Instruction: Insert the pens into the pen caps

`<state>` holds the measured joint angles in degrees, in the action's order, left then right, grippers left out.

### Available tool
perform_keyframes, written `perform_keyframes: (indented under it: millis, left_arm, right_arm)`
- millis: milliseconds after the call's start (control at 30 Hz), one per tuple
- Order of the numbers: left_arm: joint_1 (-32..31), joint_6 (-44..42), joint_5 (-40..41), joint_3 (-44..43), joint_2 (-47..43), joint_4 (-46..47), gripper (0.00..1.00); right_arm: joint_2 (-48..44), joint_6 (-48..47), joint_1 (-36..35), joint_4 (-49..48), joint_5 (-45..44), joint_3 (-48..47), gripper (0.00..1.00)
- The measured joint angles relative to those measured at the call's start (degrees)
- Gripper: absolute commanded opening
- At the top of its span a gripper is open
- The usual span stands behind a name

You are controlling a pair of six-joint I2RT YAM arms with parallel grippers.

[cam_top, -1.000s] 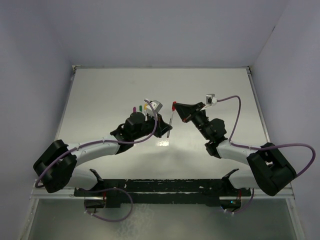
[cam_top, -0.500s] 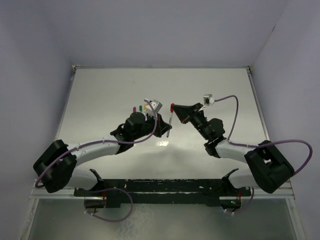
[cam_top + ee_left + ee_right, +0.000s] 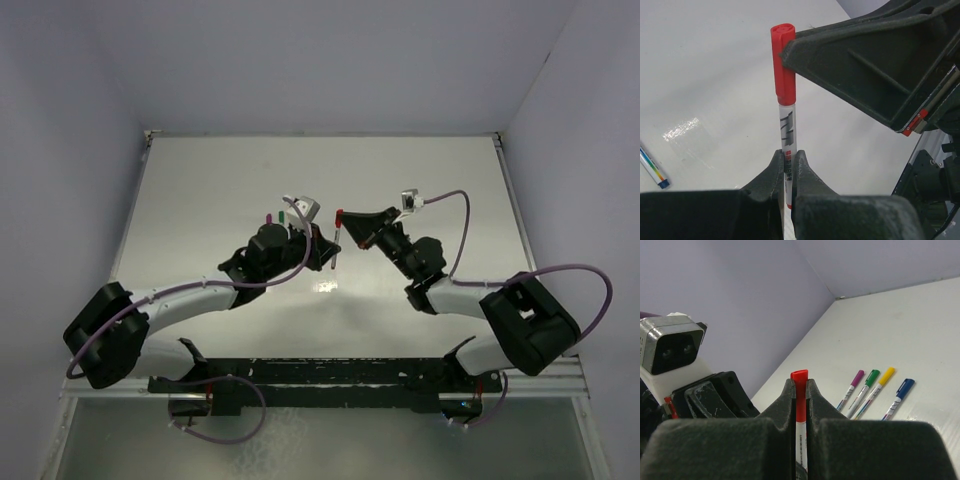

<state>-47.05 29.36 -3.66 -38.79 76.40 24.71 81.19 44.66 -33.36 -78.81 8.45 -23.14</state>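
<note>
A white pen [image 3: 787, 125] with a red cap [image 3: 783, 65] on its end is held in the air between both grippers. My left gripper [image 3: 788, 154] is shut on the pen's barrel. My right gripper [image 3: 799, 382] is shut on the red cap [image 3: 799, 376]. In the top view the left gripper [image 3: 329, 257] and right gripper [image 3: 342, 217] meet above the table's middle, with the red cap [image 3: 339, 213] at the pen's far end. A purple-capped pen [image 3: 852, 386], a green one [image 3: 867, 384], a yellow one [image 3: 881, 381] and a blue one [image 3: 900, 392] lie side by side on the table.
The white table [image 3: 420, 190] is walled at the back and sides. The purple pen [image 3: 268, 216] and green pen [image 3: 283, 214] lie just beyond the left wrist, whose camera block [image 3: 302, 207] hides the others. The right wrist's cable [image 3: 460, 215] loops over the right side.
Both grippers have shifted slightly left together with the red pen held between them. The pens on the table have not moved.
</note>
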Motion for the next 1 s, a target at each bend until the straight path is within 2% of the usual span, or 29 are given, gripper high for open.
perform_keyframes:
  millis: [200, 400, 633, 1000]
  left_arm:
    - [0.13, -0.66, 0.81, 0.0, -0.87, 0.04, 0.0]
    - [1.29, -2.49, 3.26, -1.77, -0.9, -3.34, 0.0]
    - [5.46, -2.4, 0.15, -3.04, -0.28, -4.92, 0.0]
    - [7.02, -3.76, 2.19, -6.56, 3.67, -12.31, 0.0]
  right_arm:
    - [0.24, -0.09, -0.02, 0.07, 0.92, -1.03, 0.0]
    - [-0.2, -3.19, -1.86, 9.31, -1.86, -5.68, 0.0]
    - [0.09, -8.04, -5.75, 20.31, -9.51, -11.91, 0.0]
    - [5.81, -8.24, -6.6, 27.12, -12.48, -16.92, 0.0]
